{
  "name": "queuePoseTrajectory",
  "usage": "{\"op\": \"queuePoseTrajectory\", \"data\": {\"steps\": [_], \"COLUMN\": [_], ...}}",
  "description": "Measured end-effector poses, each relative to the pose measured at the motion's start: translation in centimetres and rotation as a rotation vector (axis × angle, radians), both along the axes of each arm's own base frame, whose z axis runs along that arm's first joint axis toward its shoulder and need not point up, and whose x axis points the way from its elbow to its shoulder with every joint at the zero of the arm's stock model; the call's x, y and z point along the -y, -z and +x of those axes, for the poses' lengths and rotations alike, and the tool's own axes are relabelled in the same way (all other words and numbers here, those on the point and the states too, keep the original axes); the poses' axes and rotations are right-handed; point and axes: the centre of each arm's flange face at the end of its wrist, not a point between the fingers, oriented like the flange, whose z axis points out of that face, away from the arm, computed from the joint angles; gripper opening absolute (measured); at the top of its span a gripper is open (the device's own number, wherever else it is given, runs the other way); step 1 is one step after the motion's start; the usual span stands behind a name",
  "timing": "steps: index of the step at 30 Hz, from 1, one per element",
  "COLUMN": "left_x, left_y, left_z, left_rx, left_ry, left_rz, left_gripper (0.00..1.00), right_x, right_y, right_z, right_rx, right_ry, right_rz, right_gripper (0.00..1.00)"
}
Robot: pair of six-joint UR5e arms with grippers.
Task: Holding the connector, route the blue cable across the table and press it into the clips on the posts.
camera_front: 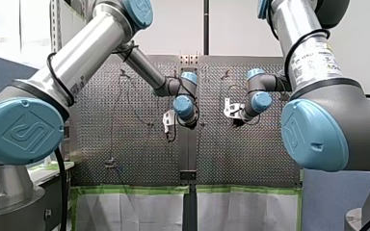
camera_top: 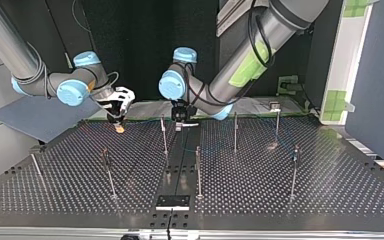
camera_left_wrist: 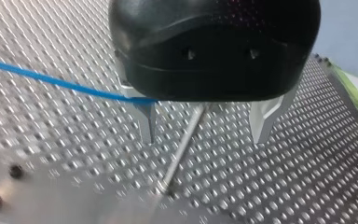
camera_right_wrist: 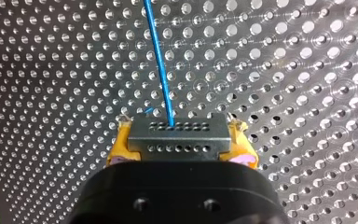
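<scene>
Right wrist view: the yellow pads of our right gripper clamp the grey connector squarely from both sides. The blue cable leaves its front face and runs straight ahead over the perforated table. Left wrist view: the metal fingers of our left gripper stand wide apart and hold nothing. The cable comes in slantwise to the outer side of one finger and is lost behind the gripper body; we cannot tell if it touches. A thin post stands ahead, in line with the gap. Top view: both grippers hang low at the table's far side, the right one at the view's left, the left one near the middle. The clips are too small to make out. Judgement: the step in hand is taking the cable with the left gripper to guide it. To do it well, shift that gripper sideways until the cable lies between the fingers, close lightly so it can slide, hold the connector steady under mild tension, and clear the post.
</scene>
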Motion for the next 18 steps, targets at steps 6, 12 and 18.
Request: {"op": "queuePoseTrajectory", "data": {"steps": [6, 12, 18], "left_x": [0.5, 0.8, 2.4], "left_y": [-1.3, 0.7, 1.6], "left_z": [-2.4, -5.4, -8.0], "left_rx": [0.043, 0.006, 0.003], "left_ry": [0.028, 0.058, 0.094], "left_rz": [-0.015, 0.016, 0.013], "left_gripper": [1.0, 1.0, 1.0], "right_x": [0.0, 0.0, 0.5], "right_y": [0.1, 0.1, 0.1], "right_z": [0.0, -0.1, -0.7], "right_rx": [0.0, 0.001, 0.004], "right_ry": [0.0, 0.001, 0.015], "right_rz": [0.002, 0.002, 0.002], "right_gripper": [0.0, 0.0, 0.0]}}
